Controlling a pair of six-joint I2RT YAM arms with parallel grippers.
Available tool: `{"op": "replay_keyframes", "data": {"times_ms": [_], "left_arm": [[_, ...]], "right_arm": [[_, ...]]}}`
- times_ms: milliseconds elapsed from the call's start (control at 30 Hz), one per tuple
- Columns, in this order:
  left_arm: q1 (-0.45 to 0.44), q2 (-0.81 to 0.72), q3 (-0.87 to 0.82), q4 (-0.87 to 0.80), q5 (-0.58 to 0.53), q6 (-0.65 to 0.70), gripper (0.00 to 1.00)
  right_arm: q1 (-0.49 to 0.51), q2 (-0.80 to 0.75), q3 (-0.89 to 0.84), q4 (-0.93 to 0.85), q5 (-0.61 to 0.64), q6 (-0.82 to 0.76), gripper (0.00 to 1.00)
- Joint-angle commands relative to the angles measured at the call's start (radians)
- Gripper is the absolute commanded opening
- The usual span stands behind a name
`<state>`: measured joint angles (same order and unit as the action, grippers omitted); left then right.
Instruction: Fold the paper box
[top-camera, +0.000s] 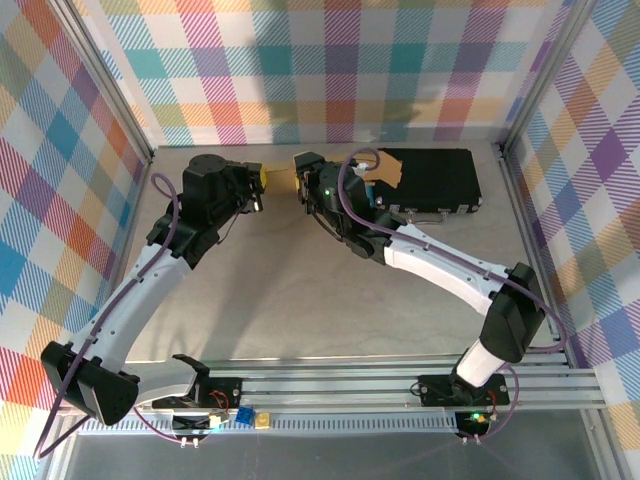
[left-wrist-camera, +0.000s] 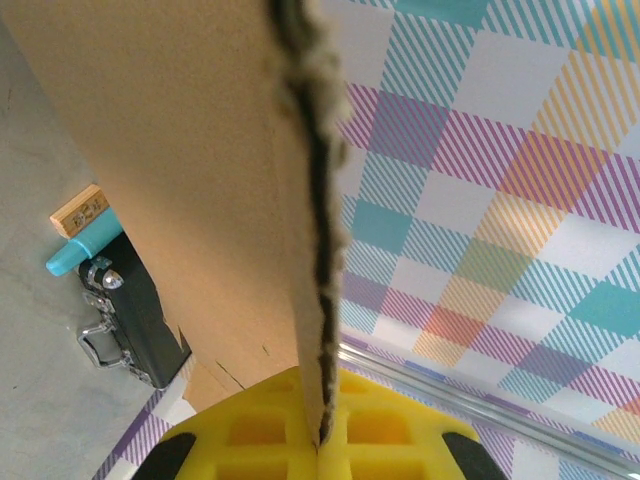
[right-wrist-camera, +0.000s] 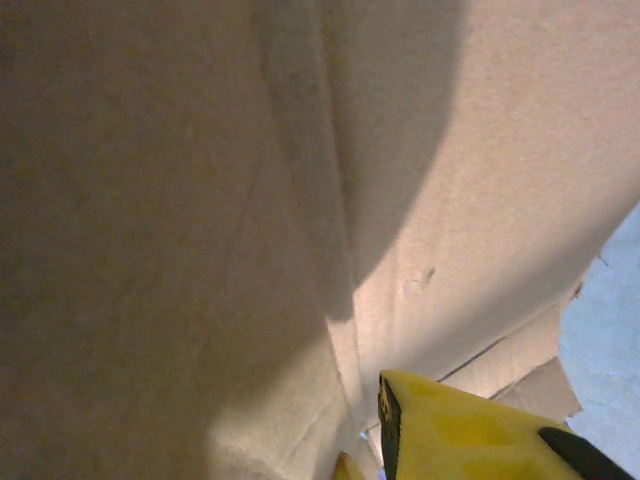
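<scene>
The paper box (left-wrist-camera: 170, 150) is brown corrugated cardboard standing on edge at the back of the table, where a strip of it (top-camera: 282, 181) shows between the two arms. My left gripper (left-wrist-camera: 322, 440) is shut on its ragged edge, yellow pads (left-wrist-camera: 385, 425) pressed on both sides; from above that gripper (top-camera: 262, 183) sits at the box's left end. My right gripper (top-camera: 303, 182) is at the box's right side. In the right wrist view the creased cardboard (right-wrist-camera: 200, 200) is very close, and the gripper (right-wrist-camera: 365, 428) has its yellow fingers (right-wrist-camera: 460, 435) apart around a fold; whether they pinch it is unclear.
A black rectangular case (top-camera: 435, 180) with metal latches lies at the back right, just to the right of the box. A small wooden block (left-wrist-camera: 80, 212) and a teal piece (left-wrist-camera: 72, 257) sit by the case (left-wrist-camera: 135, 320). Checked walls and metal rails (top-camera: 510, 150) enclose the table.
</scene>
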<state>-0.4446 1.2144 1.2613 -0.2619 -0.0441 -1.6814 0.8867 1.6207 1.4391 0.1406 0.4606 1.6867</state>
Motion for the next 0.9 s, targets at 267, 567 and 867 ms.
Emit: {"op": "replay_keyframes", "data": {"times_ms": [267,567,867], "left_arm": [[-0.026,-0.038,0.026,0.009,0.018,-0.002,0.00],[-0.040,-0.040,0.034,0.011,0.014,-0.006,0.00],[-0.041,-0.043,0.182,-0.181,-0.023,0.171,0.50]], "right_arm": [[-0.037,0.048,0.070,0.038,0.005,-0.029,0.31],[-0.045,0.065,0.093,-0.002,0.003,-0.055,0.21],[-0.075,0.024,0.151,-0.125,-0.041,-0.204,0.00]]}}
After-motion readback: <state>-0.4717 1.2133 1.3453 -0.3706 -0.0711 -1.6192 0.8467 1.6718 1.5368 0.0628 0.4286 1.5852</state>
